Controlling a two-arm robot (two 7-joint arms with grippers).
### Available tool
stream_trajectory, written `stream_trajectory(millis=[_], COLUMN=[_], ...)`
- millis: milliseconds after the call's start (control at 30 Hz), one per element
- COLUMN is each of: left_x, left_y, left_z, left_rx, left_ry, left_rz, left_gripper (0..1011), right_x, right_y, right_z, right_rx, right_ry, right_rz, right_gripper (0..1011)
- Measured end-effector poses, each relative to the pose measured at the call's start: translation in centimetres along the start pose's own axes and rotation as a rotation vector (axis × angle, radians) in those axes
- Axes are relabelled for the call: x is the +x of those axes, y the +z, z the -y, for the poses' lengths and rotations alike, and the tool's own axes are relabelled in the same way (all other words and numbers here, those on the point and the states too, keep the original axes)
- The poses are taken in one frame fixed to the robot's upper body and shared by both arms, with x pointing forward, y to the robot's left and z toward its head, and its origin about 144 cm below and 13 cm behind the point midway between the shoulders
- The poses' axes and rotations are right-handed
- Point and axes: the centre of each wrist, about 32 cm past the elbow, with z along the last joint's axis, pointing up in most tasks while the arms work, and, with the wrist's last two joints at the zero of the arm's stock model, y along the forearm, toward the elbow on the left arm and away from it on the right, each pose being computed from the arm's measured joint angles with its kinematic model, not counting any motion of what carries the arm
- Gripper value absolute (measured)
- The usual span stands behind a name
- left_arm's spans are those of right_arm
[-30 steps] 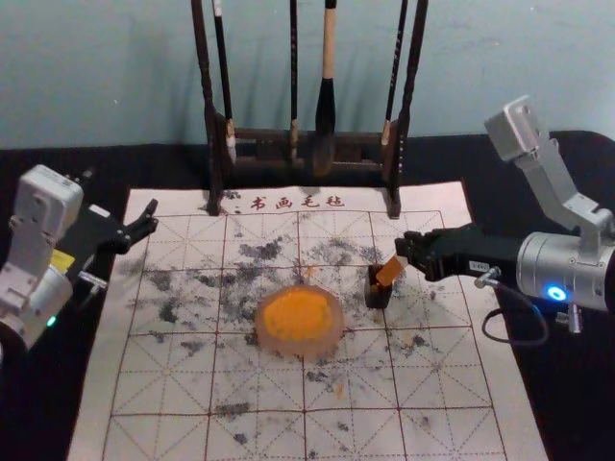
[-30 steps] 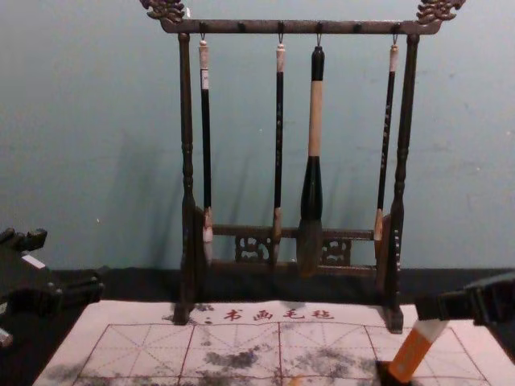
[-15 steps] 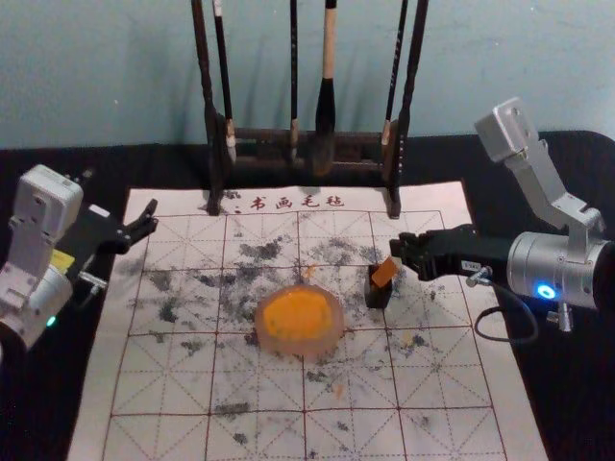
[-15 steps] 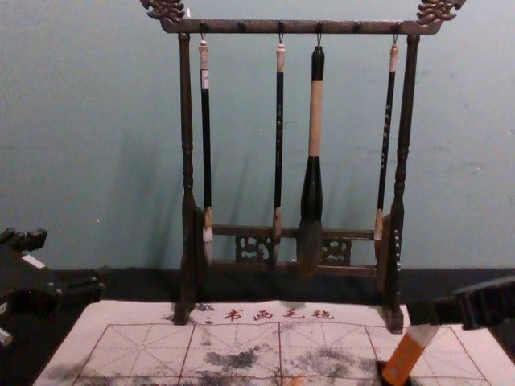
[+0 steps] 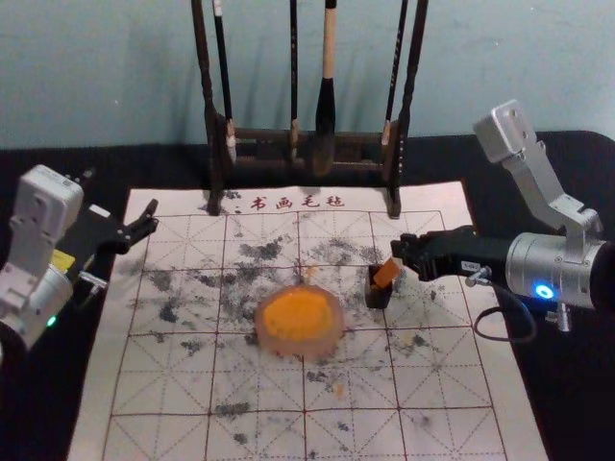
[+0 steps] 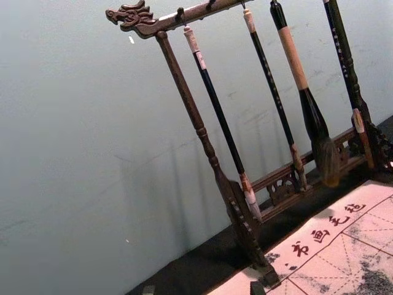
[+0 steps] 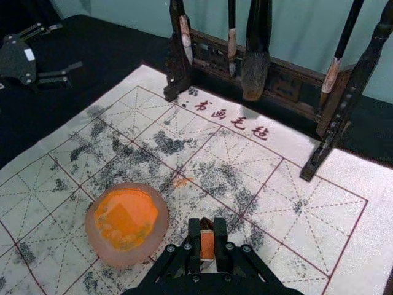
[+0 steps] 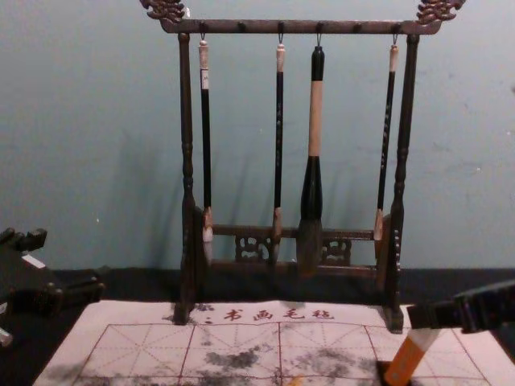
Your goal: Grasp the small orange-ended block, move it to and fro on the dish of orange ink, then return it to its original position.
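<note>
Block (image 5: 386,273), pinched in right gripper (image 5: 400,252), leans orange-end down-left at black holder (image 5: 379,296) mouth; left gripper (image 5: 149,221) idle, far left.

A brush rack (image 8: 298,27) stands before a pale blue-green wall (image 8: 96,121)

The mat (image 5: 173,389) reads 书画毛毡 in red.

A black table (image 5: 567,403) spans the frame's lower part, bearing a pale, ink-spotted grid mat (image 5: 471,432) across the centre and bottom. On the mat sit a round dish of orange ink (image 5: 332,338) near the middle, a small dark holder (image 5: 378,298) just right of it, and the front feet of a wooden rack (image 5: 213,178) at the mat's top edge.
</note>
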Motion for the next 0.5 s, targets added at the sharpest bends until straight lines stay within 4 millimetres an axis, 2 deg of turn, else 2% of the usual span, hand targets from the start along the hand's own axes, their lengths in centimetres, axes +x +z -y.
stream_trajectory(millis=[500], left_x=[0.00], left_y=[0.00], left_z=[0.00], left_rx=[0.000], left_ry=[0.000], left_rz=[0.000], left_gripper=[1001], right_x=[-0.02], right_y=[-0.53], right_z=[-0.81], right_rx=[-0.024], right_ry=[-0.008], right_rz=[-0.003], right_gripper=[132])
